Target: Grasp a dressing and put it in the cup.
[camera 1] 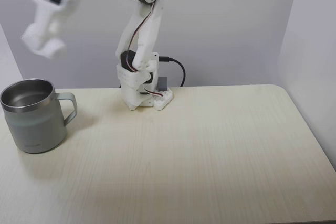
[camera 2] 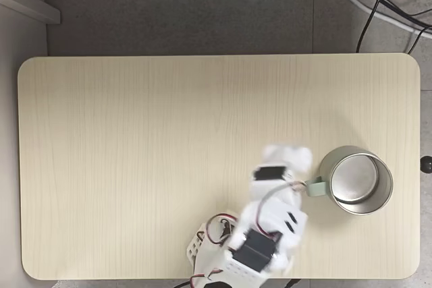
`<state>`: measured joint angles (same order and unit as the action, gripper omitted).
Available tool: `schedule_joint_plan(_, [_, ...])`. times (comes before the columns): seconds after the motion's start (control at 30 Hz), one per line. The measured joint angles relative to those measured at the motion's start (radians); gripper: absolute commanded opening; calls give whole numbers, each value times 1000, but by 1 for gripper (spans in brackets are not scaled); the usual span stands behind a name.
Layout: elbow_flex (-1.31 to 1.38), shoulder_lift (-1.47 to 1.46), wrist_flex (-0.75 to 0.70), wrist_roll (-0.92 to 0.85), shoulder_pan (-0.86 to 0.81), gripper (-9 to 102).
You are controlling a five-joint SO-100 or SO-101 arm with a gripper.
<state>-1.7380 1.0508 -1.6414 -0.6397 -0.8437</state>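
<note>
The cup point(camera 1: 35, 124) is a squat grey-green mug with a shiny steel rim, standing at the table's left edge in a fixed view, its handle point(camera 1: 68, 107) pointing right. From above, the cup point(camera 2: 356, 180) sits near the right side and its steel inside looks bare. My white gripper point(camera 1: 44, 45) hangs high above and slightly right of the cup's middle, smeared by motion. In the view from above, the gripper point(camera 2: 290, 155) lies just left of the cup's handle point(camera 2: 314, 186). The blur hides whether its fingers hold anything. The dressing is out of view.
The arm's base point(camera 1: 144, 95) is fixed at the table's back edge, with a black cable point(camera 1: 178, 69) behind it. A wide stretch of pale wooden table point(camera 1: 210, 156) lies to the right of the cup. Walls close in behind and on the right.
</note>
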Motion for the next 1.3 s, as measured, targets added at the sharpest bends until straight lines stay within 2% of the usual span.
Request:
schedule_joint_plan(0.17, [97,78,124,-2,-97,0])
schedule_joint_plan(0.47, [279,106,295,-57,-147,0])
schedule_joint_plan(0.8, [313,179,383,-98,-209,0])
schedule_joint_plan(0.97, [330,179,391,-112,-207,21])
schedule_joint_plan(1.1, [347,179,391,-120,-218,28])
schedule_joint_plan(1.3, [382,144,396,-112,-219,28])
